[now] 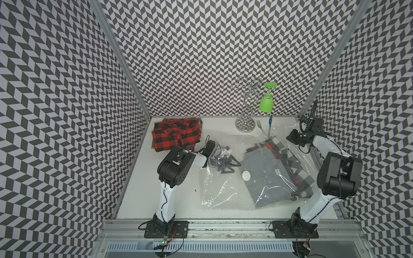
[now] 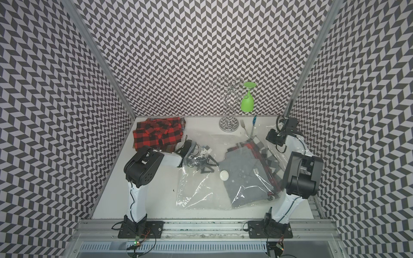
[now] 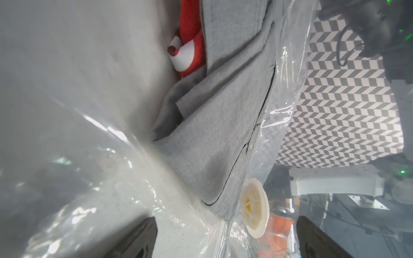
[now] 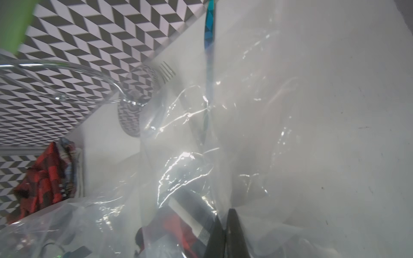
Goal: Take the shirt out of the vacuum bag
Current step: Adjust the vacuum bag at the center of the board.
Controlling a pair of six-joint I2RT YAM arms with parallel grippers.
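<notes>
The clear, crinkly vacuum bag (image 1: 223, 192) lies across the table in both top views, its round white valve (image 1: 246, 175) on top. A folded grey shirt (image 1: 268, 172) sits inside over plaid cloth (image 1: 301, 176). My left gripper (image 1: 234, 166) reaches into the bag's open left end and is open. In the left wrist view its fingers (image 3: 138, 241) stand wide apart, with the shirt (image 3: 219, 134) and the valve (image 3: 254, 207) ahead. My right gripper (image 4: 228, 221) is shut on the bag's plastic (image 4: 257, 156) at its far right edge (image 1: 290, 145).
A folded red-and-black plaid shirt (image 1: 176, 134) lies at the back left. A chrome glass rack (image 1: 245, 107) with a green glass (image 1: 266, 102) hanging from it stands at the back. A fork (image 1: 260, 125) and a blue-handled utensil (image 1: 270, 121) lie beside it.
</notes>
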